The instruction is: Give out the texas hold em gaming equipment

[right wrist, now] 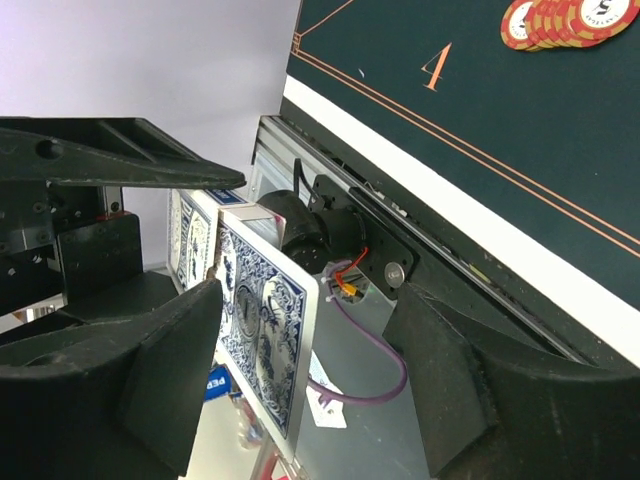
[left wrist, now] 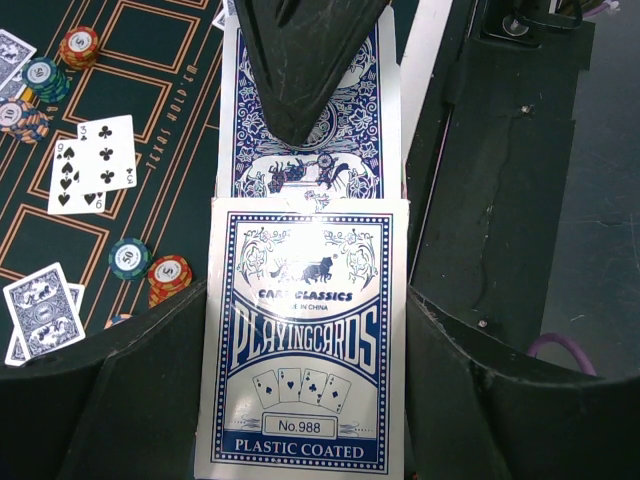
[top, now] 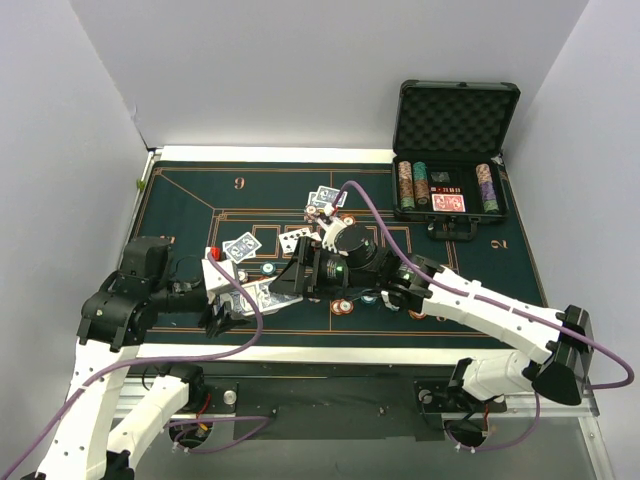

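My left gripper (top: 228, 295) is shut on a blue-and-white playing card box (left wrist: 305, 350), gripped by its two long edges. A blue-backed card (left wrist: 345, 130) sticks out of the box's far end. My right gripper (top: 290, 280) is open at that end. One of its black fingers (left wrist: 300, 60) lies over the card's back. In the right wrist view the card (right wrist: 262, 330) stands at a slant between my open jaws, next to the left finger (right wrist: 170, 360). Dealt cards (top: 240, 247) and chips (top: 343, 306) lie on the green felt (top: 200, 200).
The open black foam-lined case (top: 455, 150) stands at the back right with chip stacks and a red-backed deck (top: 449, 203). Face-up cards (left wrist: 95, 165) and orange and teal chips (left wrist: 150, 268) lie left of the box. An orange chip row (right wrist: 555, 18) lies by the "4".
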Controlling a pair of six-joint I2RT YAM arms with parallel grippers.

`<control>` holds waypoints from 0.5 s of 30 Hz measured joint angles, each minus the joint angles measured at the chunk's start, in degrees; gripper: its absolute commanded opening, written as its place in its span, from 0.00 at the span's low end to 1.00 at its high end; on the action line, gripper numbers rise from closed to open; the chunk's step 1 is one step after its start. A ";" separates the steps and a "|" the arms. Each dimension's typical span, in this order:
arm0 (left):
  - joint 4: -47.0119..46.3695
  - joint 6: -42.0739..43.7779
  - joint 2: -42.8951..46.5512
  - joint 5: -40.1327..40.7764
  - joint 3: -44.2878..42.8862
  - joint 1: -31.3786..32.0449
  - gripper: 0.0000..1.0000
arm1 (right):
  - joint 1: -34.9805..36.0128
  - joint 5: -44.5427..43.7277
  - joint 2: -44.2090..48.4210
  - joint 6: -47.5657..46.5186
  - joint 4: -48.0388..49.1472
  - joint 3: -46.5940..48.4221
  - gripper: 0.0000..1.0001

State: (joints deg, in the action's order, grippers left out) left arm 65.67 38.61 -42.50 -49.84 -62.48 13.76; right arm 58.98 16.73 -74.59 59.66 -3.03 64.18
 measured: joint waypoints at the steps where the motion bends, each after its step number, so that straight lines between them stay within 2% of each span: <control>1: -0.11 -0.02 -0.02 0.00 0.00 0.00 0.29 | 0.02 -0.09 -0.09 0.13 -0.02 -0.09 0.59; 6: -0.31 -0.02 -0.33 0.17 0.00 0.00 0.29 | 0.00 -0.98 -0.15 0.76 0.57 -0.83 0.38; 15: -0.31 -0.09 -0.87 0.55 0.00 0.00 0.29 | -0.48 -1.75 1.25 2.03 2.05 -2.43 0.31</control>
State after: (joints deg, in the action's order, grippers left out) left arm 65.36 38.52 -43.38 -49.30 -62.48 13.76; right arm 58.50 14.98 -73.34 61.69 -0.97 61.76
